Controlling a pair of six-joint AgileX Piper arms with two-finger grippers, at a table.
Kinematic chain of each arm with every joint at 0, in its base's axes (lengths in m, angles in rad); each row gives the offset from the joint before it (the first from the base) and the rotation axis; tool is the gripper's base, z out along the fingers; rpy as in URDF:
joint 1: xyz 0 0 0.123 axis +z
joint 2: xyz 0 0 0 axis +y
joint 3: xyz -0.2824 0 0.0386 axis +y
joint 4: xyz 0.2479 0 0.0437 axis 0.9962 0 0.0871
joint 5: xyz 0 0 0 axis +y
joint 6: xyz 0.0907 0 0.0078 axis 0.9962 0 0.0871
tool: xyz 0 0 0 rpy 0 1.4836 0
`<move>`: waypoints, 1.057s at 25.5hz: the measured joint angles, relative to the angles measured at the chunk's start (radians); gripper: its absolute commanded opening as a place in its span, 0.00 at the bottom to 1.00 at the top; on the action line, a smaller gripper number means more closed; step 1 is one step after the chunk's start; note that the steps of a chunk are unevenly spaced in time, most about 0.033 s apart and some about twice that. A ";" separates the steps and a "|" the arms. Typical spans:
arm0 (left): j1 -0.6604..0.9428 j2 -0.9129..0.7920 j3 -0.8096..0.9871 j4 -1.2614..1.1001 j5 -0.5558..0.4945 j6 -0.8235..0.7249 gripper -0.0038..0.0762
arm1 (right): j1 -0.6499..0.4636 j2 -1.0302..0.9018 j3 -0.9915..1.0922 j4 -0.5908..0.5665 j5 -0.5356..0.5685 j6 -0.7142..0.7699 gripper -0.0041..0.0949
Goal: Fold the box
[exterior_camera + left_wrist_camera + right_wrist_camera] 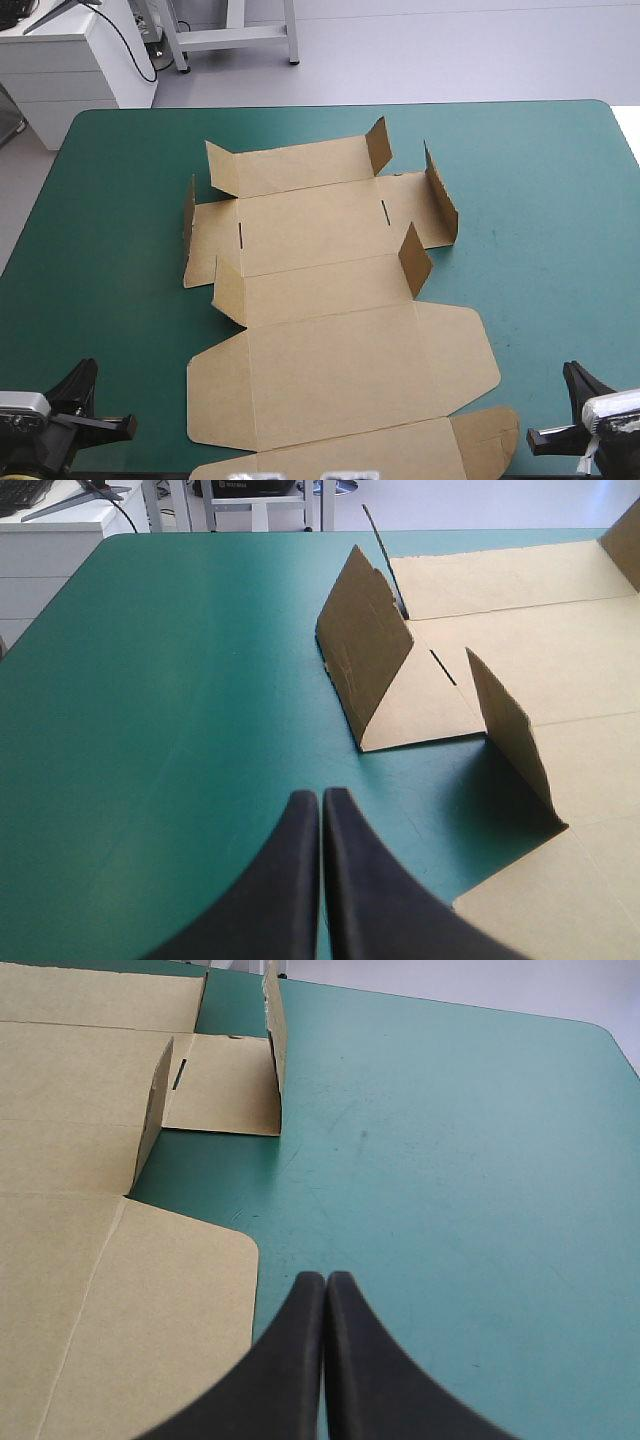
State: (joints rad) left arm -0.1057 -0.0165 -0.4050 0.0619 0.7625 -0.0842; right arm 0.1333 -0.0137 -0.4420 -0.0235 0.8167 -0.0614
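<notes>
The brown box (330, 300) lies as a cut sheet in the middle of the teal-green table (540, 250), mostly flat, with several small side flaps standing up. Its broad lid panel reaches the near edge. My left gripper (95, 400) rests at the near left corner, shut and empty, clear of the sheet. In the left wrist view its fingers (322, 810) point at a raised left flap of the box (365, 650). My right gripper (560, 400) sits at the near right corner, shut and empty. Ahead of its fingers (325, 1290), to one side, lies the rounded lid corner of the box (180, 1290).
White cabinets (70, 60) and a metal frame (230, 35) stand beyond the table's far edge. Bare teal-green cover lies to the left (170, 710) and right (450, 1190) of the sheet.
</notes>
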 measured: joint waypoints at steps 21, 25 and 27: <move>0.000 0.000 0.001 0.000 0.001 0.000 0.04 | 0.000 0.457 -0.279 0.055 -0.057 -0.049 0.02; 0.000 0.000 0.001 0.000 0.001 0.000 0.04 | 0.000 0.718 -0.432 0.215 -0.060 -0.150 0.02; 0.000 0.000 0.001 0.000 0.001 0.000 0.04 | 0.000 0.839 -0.510 0.321 -0.060 -0.231 0.03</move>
State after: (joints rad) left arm -0.1057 -0.0165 -0.4039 0.0619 0.7634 -0.0842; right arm 0.1333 0.8250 -0.9521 0.2978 0.7567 -0.2927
